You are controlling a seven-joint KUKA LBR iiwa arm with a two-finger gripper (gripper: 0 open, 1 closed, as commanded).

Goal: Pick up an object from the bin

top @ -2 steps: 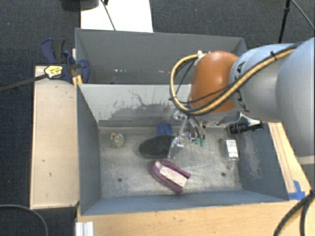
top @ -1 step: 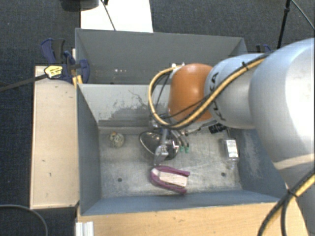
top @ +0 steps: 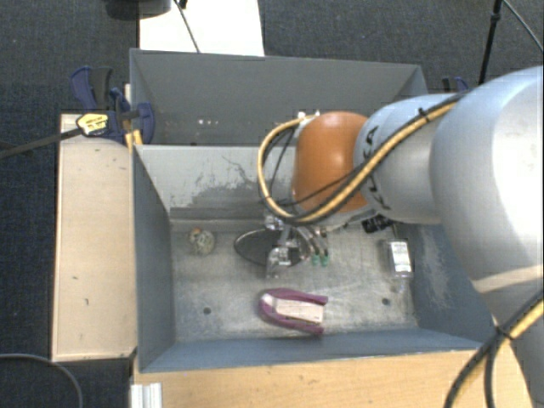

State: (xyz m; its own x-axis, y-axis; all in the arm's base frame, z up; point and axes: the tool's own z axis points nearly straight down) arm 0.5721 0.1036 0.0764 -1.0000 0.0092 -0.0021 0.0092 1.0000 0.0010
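My gripper (top: 285,256) hangs low over the middle of the bin floor, under the arm's orange cover. Its fingertips sit at the right edge of a dark flat oval thing (top: 252,246) lying on the floor. A purple and white stapler-shaped thing (top: 293,309) lies just in front of the gripper, near the bin's front wall. Small green bits (top: 320,260) show right beside the fingers.
A small round greyish ball (top: 201,240) lies at the left of the floor. A clear little bottle-like thing (top: 397,257) rests at the right, close to the arm. The arm comes in from the right over the bin's back right part.
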